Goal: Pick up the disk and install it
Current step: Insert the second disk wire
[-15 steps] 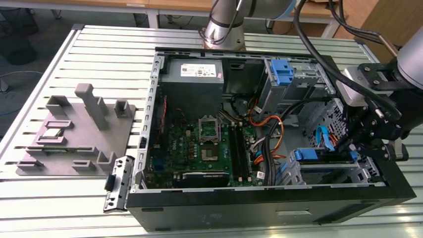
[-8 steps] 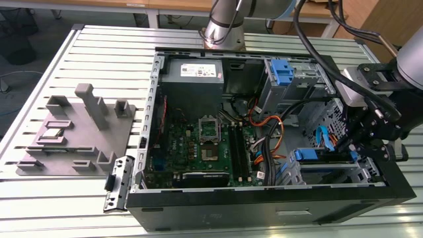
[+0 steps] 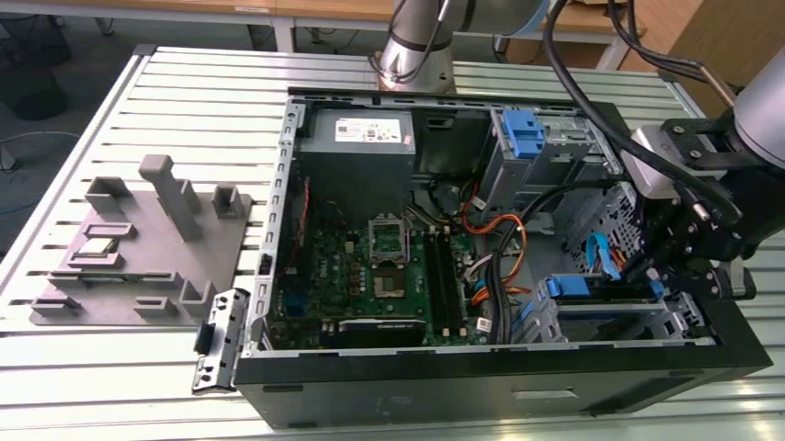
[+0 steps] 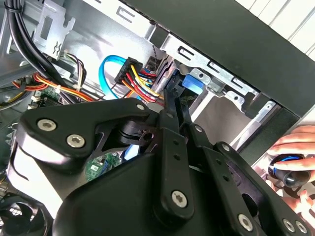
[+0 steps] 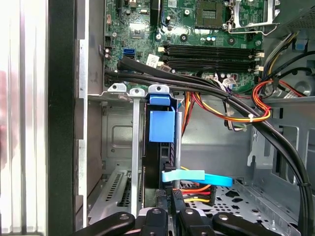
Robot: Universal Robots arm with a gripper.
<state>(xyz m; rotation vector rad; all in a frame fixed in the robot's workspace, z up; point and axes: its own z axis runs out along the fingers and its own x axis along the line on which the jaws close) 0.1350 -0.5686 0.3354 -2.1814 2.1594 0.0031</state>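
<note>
The arm reaches down into the case at 4 o'clock; the gripper is at the disk's end

The black hand reaches into the metal drive bay beside coloured cables.

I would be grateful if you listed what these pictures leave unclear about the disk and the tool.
- Tool, second wrist view: its tips reach in at the disk's blue rail; its own black linkage hides any grip.
- Disk, first wrist view: standing on edge in the drive cage; the blue rail and cage bars cover its body and label.
- Exterior view: the arm blocks the cage's far end.
</note>
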